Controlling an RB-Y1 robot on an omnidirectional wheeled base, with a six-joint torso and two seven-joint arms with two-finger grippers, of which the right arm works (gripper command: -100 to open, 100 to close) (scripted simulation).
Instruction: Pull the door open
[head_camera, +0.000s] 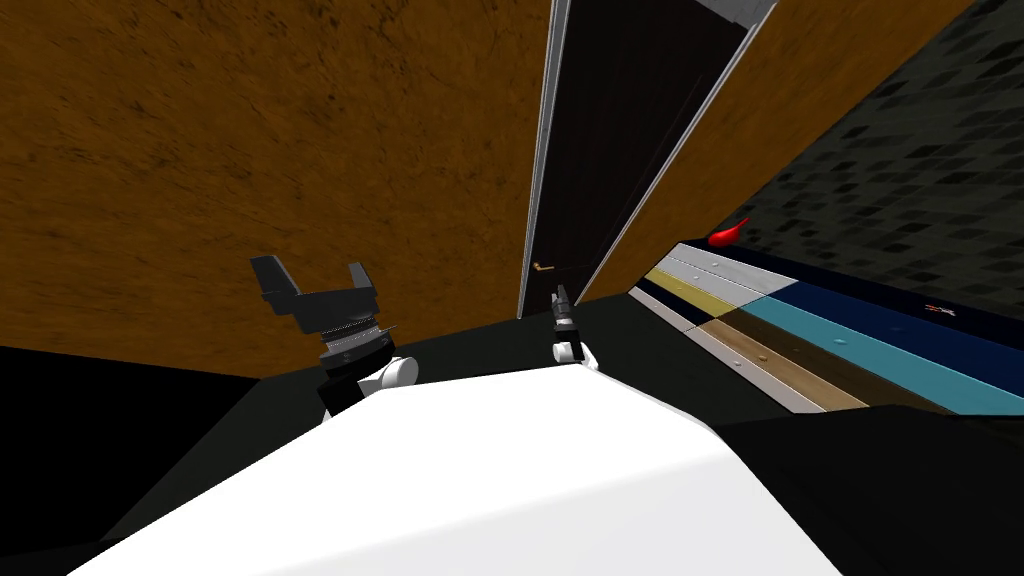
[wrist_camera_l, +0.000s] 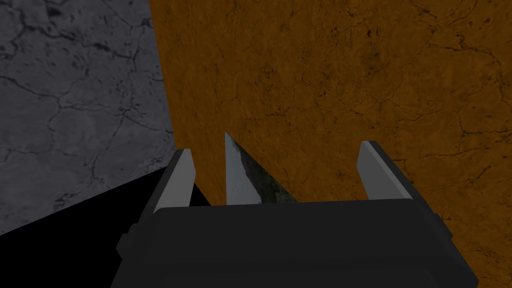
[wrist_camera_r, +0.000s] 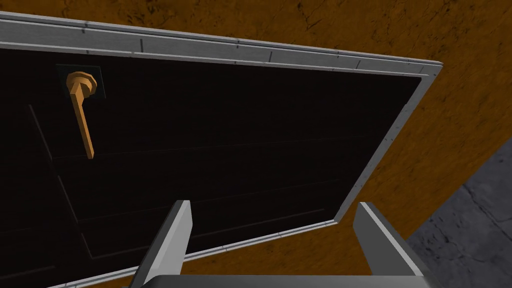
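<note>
**Ana:** What surrounded the robot?

**Ben:** An orange-brown mottled wall (head_camera: 250, 150) spread from nine to twelve o'clock. A dark tiled wall (head_camera: 920, 170) stood at two, and below it, at three, stood a chest of coloured drawers (head_camera: 800, 340).

**Ana:** And the counts?

**Ben:** There was one dark door (head_camera: 620, 130) at about one o'clock, set in one grey frame (head_camera: 540, 150). There were two grippers, one small red thing (head_camera: 728, 235) at the chest's far end, and one tan lever handle (wrist_camera_r: 82, 110) near the door's edge.

**Ana:** How were the arms posed?

**Ben:** The right arm was held out ahead at twelve. The right gripper (head_camera: 561, 298) faced the door with its fingers spread and empty. The handle sat at eleven o'clock from it, near but not touching. The left gripper (head_camera: 315, 282) was raised at ten o'clock, fingers likewise parted and holding nothing.
</note>
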